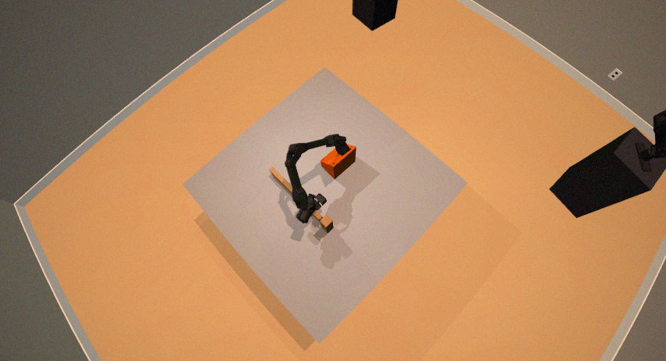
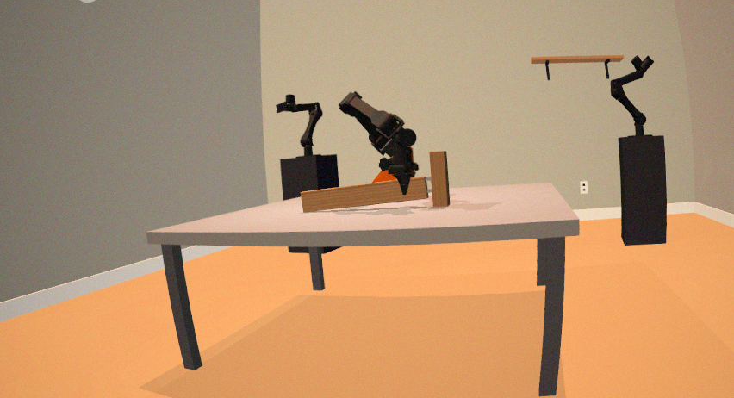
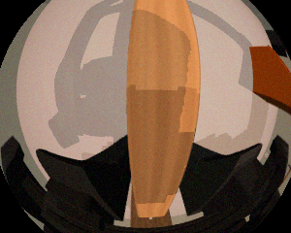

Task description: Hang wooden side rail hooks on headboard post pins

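Observation:
The wooden side rail (image 1: 279,178) (image 2: 349,195) (image 3: 157,63) slopes up towards the post, its far end down on the table and its hook end raised. My gripper (image 1: 315,212) (image 2: 404,189) (image 3: 151,136) is shut on the rail near the hook end, one finger on each side. The headboard post (image 1: 327,222) (image 2: 438,179) stands upright just beyond that end. A narrow gap shows between rail and post in the exterior view, with a bit of grey hook (image 2: 428,178) in it. The slot and pins are hidden, so whether the hooks touch the pins cannot be told.
The orange box-shaped base (image 1: 339,163) (image 3: 272,73) under my arm stands on the grey table (image 1: 395,209) (image 2: 359,237), off to one side of the rail. Black pedestals (image 1: 592,186) (image 2: 643,189) with other arms stand away from the table. A wall shelf (image 2: 575,59) is behind.

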Controlling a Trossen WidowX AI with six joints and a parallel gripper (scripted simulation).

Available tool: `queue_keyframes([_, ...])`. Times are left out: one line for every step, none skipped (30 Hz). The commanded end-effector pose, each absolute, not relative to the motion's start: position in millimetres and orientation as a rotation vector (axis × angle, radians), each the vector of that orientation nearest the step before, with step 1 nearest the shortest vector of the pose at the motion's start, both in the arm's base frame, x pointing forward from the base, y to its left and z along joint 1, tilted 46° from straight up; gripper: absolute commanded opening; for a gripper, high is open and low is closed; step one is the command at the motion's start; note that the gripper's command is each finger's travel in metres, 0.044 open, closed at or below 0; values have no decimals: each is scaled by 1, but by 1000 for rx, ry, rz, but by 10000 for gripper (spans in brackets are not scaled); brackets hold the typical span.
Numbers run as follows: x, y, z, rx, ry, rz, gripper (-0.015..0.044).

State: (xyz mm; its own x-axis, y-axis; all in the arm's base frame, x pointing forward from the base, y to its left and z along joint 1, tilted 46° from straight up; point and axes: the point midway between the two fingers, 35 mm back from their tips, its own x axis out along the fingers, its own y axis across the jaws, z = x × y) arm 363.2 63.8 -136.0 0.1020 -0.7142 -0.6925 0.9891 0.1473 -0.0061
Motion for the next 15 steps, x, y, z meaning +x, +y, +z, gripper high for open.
queue_keyframes([364, 70, -136, 541, 636, -1340, 0])
queue_keyframes([364, 70, -136, 541, 636, -1340, 0])
queue_keyframes([364, 70, -136, 541, 636, -1340, 0])
queue_keyframes([364, 70, -136, 541, 636, -1340, 0])
queue_keyframes([364, 70, -136, 541, 636, -1340, 0])
queue_keyframes([363, 70, -136, 541, 636, -1340, 0])
queue_keyframes([363, 70, -136, 541, 636, -1340, 0])
queue_keyframes([363, 71, -136, 541, 636, -1339, 0])
queue_keyframes([363, 71, -136, 541, 636, -1339, 0])
queue_keyframes([363, 71, -136, 541, 636, -1339, 0])
queue_keyframes([363, 71, -136, 541, 636, -1339, 0])
queue_keyframes([363, 71, -136, 541, 636, -1339, 0])
queue_keyframes([363, 71, -136, 541, 636, -1339, 0])
queue_keyframes([362, 71, -136, 541, 636, -1339, 0])
queue_keyframes([362, 71, -137, 541, 636, -1339, 0])
